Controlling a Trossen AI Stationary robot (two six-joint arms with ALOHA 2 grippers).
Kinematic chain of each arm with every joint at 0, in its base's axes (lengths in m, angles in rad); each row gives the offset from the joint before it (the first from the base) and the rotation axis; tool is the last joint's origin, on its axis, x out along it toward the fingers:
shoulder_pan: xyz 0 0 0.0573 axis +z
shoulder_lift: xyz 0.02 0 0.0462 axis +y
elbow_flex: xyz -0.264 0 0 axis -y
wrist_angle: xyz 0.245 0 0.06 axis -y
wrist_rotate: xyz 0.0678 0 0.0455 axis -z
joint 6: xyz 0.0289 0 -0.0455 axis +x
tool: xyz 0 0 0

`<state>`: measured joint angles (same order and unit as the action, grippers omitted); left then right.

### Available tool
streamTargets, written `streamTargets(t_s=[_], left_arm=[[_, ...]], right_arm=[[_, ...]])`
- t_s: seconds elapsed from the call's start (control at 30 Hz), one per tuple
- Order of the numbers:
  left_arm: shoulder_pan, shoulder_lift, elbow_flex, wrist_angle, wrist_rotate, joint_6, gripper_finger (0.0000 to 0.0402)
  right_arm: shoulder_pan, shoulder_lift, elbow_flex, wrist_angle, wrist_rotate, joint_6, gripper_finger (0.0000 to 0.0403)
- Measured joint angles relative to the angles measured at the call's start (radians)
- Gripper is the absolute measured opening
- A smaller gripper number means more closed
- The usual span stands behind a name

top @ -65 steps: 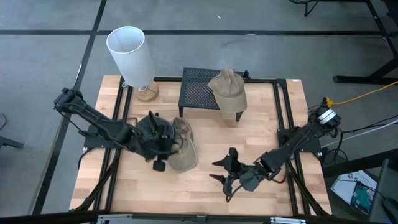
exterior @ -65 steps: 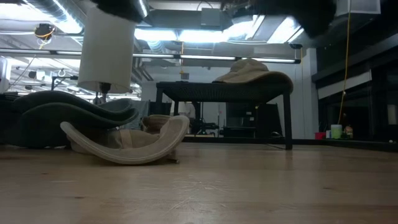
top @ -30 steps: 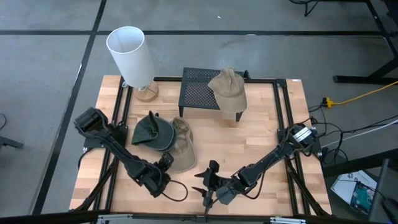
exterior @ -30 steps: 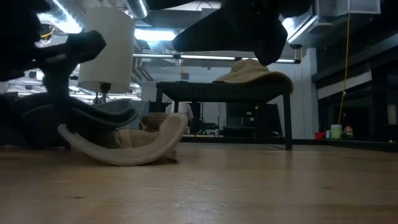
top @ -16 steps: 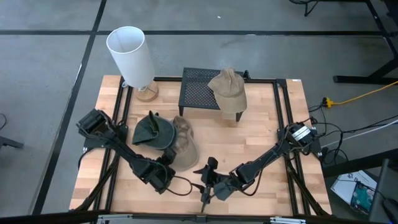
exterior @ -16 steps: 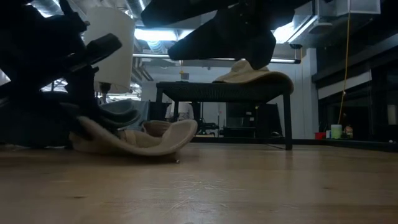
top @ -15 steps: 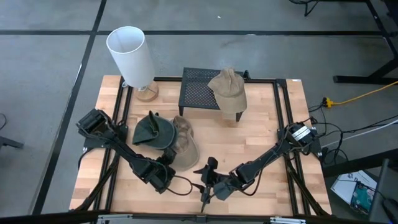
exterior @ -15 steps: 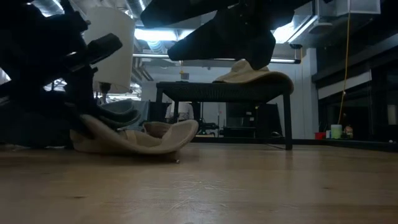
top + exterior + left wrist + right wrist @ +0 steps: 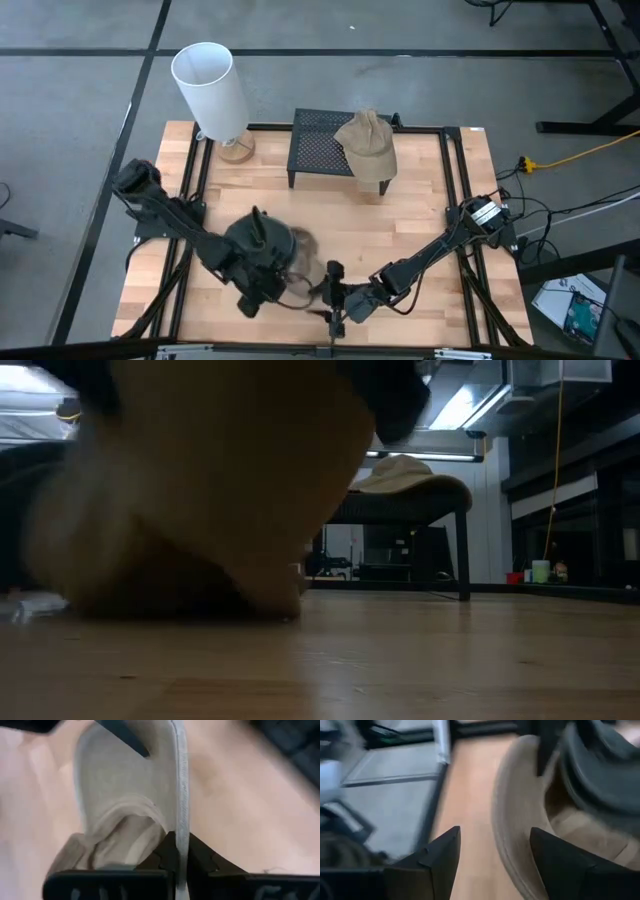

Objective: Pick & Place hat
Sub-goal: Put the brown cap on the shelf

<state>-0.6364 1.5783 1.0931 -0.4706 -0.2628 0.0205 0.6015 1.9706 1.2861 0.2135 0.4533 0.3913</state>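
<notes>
The left gripper [image 9: 176, 851] is clamped on the brim of the tan hat [image 9: 296, 258], which sits near the table's front edge under a dark green hat [image 9: 256, 240]. The right gripper [image 9: 492, 851], fingers spread and empty, hovers just beside it. This looks like the pick step, though blur obscures detail; next comes closing the right gripper down at the tan hat.

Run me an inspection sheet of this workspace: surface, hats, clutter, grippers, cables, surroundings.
Surface: wooden tabletop in a black frame.
Job's things: tan hat at the table's near middle, a dark green hat over it; another tan hat on the black mesh stand.
Clutter: white lamp at the far left corner.
Grippers: left gripper shut on the tan hat's brim; right gripper open beside that hat.
Cables: yellow cable on the floor, right.
Surroundings: grey floor; nothing seen of people.
</notes>
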Motion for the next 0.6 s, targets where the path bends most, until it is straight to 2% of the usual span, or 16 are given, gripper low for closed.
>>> streamTargets(t_s=[0.2,0.33,0.4,0.53,0.6], left_arm=[[0.016,-0.161,-0.001,0.059,0.178,-0.1,0.0007],[0.018,-0.249,-0.001,0.092,0.227,-0.12,0.0007],[0.021,-0.29,-0.001,0.115,0.264,-0.148,0.0007],[0.017,-0.315,0.001,0.171,0.35,-0.175,0.0007],[0.004,-0.321,0.004,0.179,0.353,-0.169,0.0007]], right_arm=[[0.026,-0.015,0.125,-0.027,-0.1,-0.15,0.0238],[0.072,-0.014,0.253,-0.136,-0.032,-0.281,0.0239],[0.105,-0.014,0.32,-0.251,0.079,-0.319,0.0239],[0.176,-0.009,0.42,-0.465,0.454,-0.324,0.0239],[0.199,-0.009,0.441,-0.505,0.571,-0.324,0.0239]])
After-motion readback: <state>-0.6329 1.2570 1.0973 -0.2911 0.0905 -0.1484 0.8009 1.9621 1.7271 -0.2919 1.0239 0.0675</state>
